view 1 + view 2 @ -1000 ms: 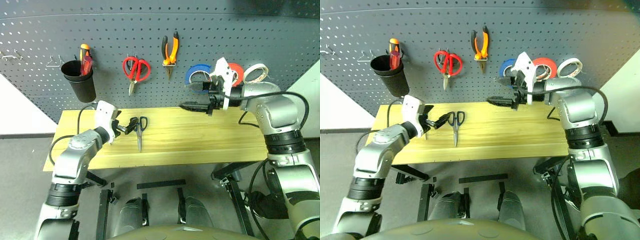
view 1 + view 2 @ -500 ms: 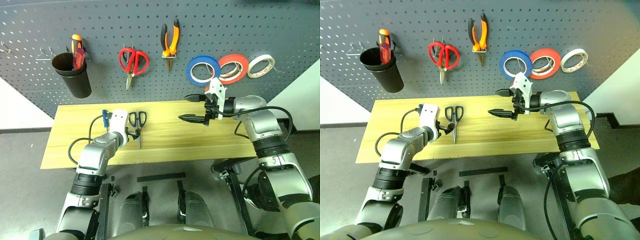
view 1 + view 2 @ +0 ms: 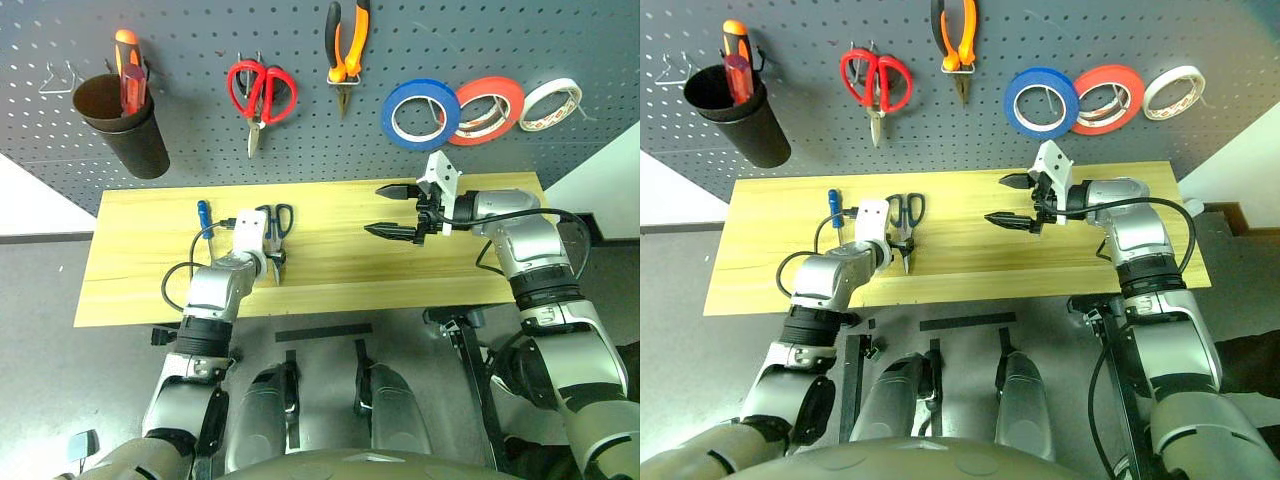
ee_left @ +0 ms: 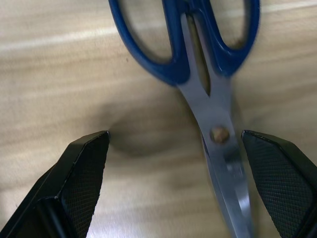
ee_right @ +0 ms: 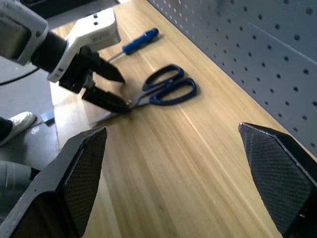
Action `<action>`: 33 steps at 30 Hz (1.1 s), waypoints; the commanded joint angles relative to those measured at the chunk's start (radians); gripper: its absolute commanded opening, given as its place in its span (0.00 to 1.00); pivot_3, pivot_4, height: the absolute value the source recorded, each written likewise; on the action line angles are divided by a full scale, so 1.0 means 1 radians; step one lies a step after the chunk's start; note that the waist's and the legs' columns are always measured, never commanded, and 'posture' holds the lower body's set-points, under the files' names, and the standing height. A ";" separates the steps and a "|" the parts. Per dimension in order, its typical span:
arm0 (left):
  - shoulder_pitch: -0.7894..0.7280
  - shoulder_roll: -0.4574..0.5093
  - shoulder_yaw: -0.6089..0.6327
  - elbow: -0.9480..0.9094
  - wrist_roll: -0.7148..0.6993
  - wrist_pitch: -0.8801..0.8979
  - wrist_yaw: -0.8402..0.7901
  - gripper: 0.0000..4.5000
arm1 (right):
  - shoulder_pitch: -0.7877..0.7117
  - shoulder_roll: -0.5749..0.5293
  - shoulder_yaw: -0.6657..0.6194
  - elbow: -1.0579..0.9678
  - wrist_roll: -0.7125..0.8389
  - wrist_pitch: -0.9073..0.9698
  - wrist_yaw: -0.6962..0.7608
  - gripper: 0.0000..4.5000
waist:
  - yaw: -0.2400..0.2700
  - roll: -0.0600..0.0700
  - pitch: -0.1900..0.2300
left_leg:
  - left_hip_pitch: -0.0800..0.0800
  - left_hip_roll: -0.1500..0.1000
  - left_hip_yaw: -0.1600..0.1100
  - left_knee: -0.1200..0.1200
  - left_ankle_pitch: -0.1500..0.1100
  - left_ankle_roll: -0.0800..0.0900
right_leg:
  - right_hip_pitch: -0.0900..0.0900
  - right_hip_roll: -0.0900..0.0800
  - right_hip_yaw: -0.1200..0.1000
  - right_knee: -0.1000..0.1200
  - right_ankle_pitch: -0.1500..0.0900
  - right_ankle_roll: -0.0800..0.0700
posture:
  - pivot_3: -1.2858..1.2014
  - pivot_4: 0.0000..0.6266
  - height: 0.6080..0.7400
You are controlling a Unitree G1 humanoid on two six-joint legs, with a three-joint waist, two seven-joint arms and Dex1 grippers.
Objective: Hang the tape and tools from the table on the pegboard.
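Observation:
The dark-handled scissors (image 3: 276, 222) lie flat on the table (image 3: 130, 285), handles toward the pegboard (image 3: 200, 150). My left gripper (image 4: 183, 163) is open and low over them, one finger on each side of the blades near the pivot. A blue-handled screwdriver (image 3: 203, 216) lies just left of the scissors. The blue tape (image 3: 420, 114) and the orange-and-black pliers (image 3: 345, 45) hang on the pegboard. My right gripper (image 3: 396, 210) hangs open and empty above the table's right half, below the blue tape; its wrist view shows the scissors (image 5: 168, 89) and the left gripper (image 5: 106, 91).
On the pegboard hang a black cup (image 3: 122, 125) holding an orange-red screwdriver, red-handled scissors (image 3: 258, 95), a red tape ring (image 3: 485, 108), a whitish tape ring (image 3: 555, 100) and a bare hook (image 3: 55, 76) at far left. A white shoe (image 5: 17, 126) shows on the floor.
The camera has tilted downward. My left gripper sank almost straight down and tipped down onto the scissors' blades. My right gripper dropped clearly, away from the blue tape. Both stayed open.

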 commanded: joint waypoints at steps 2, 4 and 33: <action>-0.001 -0.037 -0.013 0.059 0.021 -0.007 0.005 1.00 | 0.026 -0.009 -0.024 -0.055 0.008 -0.004 -0.010 0.99 | 0.001 0.001 0.001 | 0.000 0.000 0.000 0.000 0.000 0.000 | 0.000 0.000 0.000 0.000 0.000 0.000 | 0.50 0.67 1.00; -0.001 -0.051 -0.005 0.051 0.019 0.010 0.005 1.00 | 0.041 -0.015 -0.027 -0.073 0.011 0.003 -0.010 0.99 | 0.001 0.002 0.002 | 0.000 0.000 0.000 0.000 0.000 0.000 | 0.000 -0.001 0.000 0.000 0.000 0.000 | 0.49 0.66 1.00; 0.217 0.133 -0.071 -0.326 0.000 -0.236 -0.305 0.12 | 0.000 -0.024 -0.123 -0.104 0.115 0.057 0.004 1.00 | -0.005 0.003 0.002 | -0.003 0.001 0.001 -0.002 0.000 0.000 | -0.004 -0.001 0.000 -0.002 0.000 0.000 | 0.50 0.47 1.00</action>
